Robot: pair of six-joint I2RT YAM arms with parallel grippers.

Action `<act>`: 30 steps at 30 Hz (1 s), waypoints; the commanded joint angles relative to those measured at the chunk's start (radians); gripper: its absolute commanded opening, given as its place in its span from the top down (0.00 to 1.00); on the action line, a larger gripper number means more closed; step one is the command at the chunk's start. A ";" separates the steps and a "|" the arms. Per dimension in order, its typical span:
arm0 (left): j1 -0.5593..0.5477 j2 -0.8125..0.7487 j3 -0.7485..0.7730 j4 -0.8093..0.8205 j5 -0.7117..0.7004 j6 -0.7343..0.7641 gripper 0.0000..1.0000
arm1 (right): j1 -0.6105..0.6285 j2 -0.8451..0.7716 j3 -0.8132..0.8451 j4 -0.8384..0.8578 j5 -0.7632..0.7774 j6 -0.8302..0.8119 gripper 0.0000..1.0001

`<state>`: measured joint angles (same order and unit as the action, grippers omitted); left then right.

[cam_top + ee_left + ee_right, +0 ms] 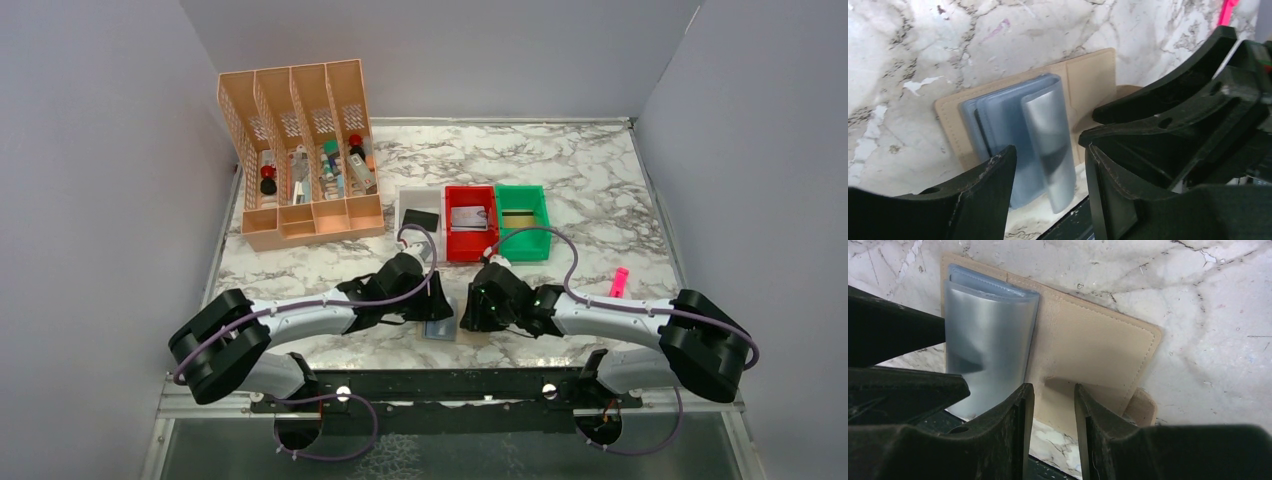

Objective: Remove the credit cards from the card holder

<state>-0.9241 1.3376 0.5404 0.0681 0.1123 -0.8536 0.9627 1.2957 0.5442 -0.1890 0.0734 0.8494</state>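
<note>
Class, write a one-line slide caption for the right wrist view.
Right gripper straddles the tan edge of the open card holder on the marble table.

Both arms reached inward from their bases at the near edge, forearms low and nearly level, and met at the centre. The left arm (300, 318) stretched toward the right and the right arm (610, 315) toward the left, with the elbows folded back at the outer corners. The left gripper (437, 300) and right gripper (478, 300) angled downward, close beside each other. The left gripper's black fingers (983, 192) stood well apart. The right gripper's fingers (1100, 440) were parted by only a narrow gap; whether they pinched anything could not be told.
</note>
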 commanded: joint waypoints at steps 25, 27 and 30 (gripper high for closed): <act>0.001 0.152 0.091 0.251 0.196 -0.006 0.48 | -0.001 -0.304 -0.004 -0.230 0.246 0.180 0.56; 0.001 0.176 0.100 0.258 0.202 -0.005 0.48 | -0.001 -0.353 0.003 -0.341 0.334 0.253 0.56; -0.003 0.218 0.114 0.271 0.217 -0.006 0.48 | -0.001 -0.427 0.000 -0.446 0.411 0.310 0.56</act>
<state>-0.9241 1.5089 0.6224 0.2955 0.2852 -0.8719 0.9604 0.9459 0.5205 -0.4294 0.2974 1.0271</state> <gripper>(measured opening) 0.522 0.440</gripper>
